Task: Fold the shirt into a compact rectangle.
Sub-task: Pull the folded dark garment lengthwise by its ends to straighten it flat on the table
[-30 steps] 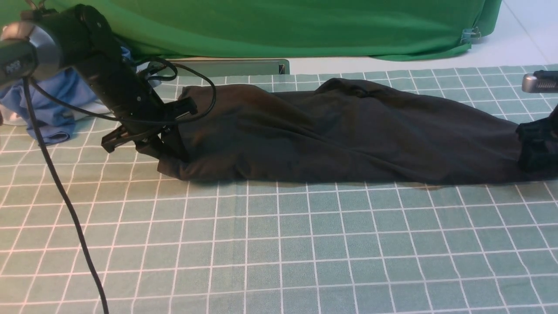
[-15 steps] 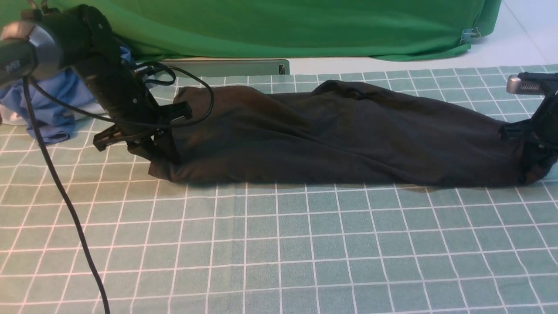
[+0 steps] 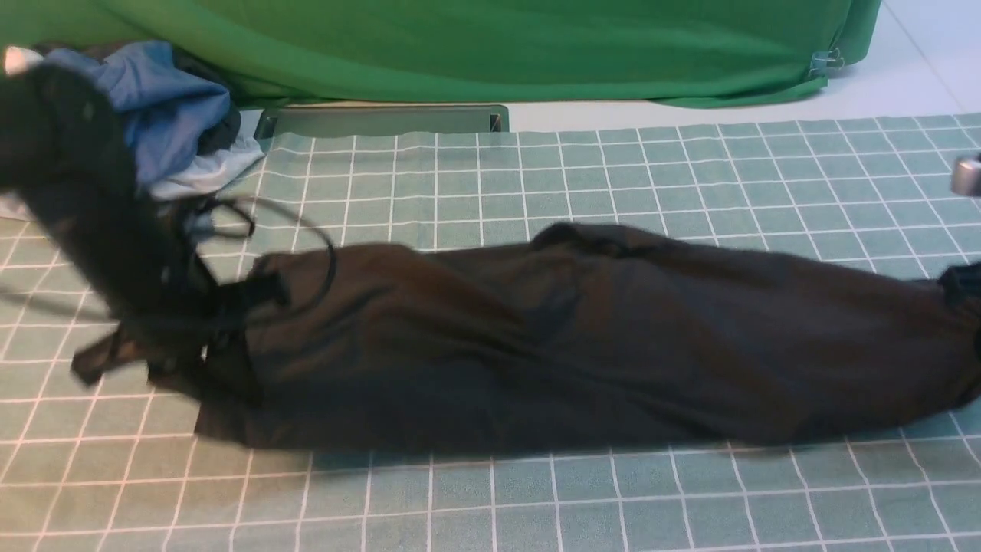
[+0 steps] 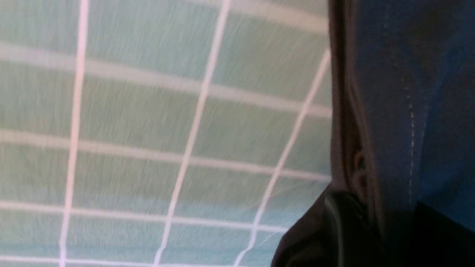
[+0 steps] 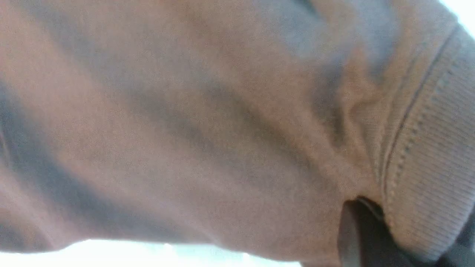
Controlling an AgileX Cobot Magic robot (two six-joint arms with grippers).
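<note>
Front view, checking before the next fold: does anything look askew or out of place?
Yes. The shirt lies as a long, rumpled bundle rather than flat, and a black cable loops over its left end. Blue and white garments are heaped at the far left, behind it.

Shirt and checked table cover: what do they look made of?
The shirt looks a soft matte knit, probably cotton jersey: it sags in loose folds, and the right wrist view shows a ribbed band with stitching. The table cover seems thin matte woven cloth with a printed white grid; the left wrist view is too blurred to confirm weave.
</note>
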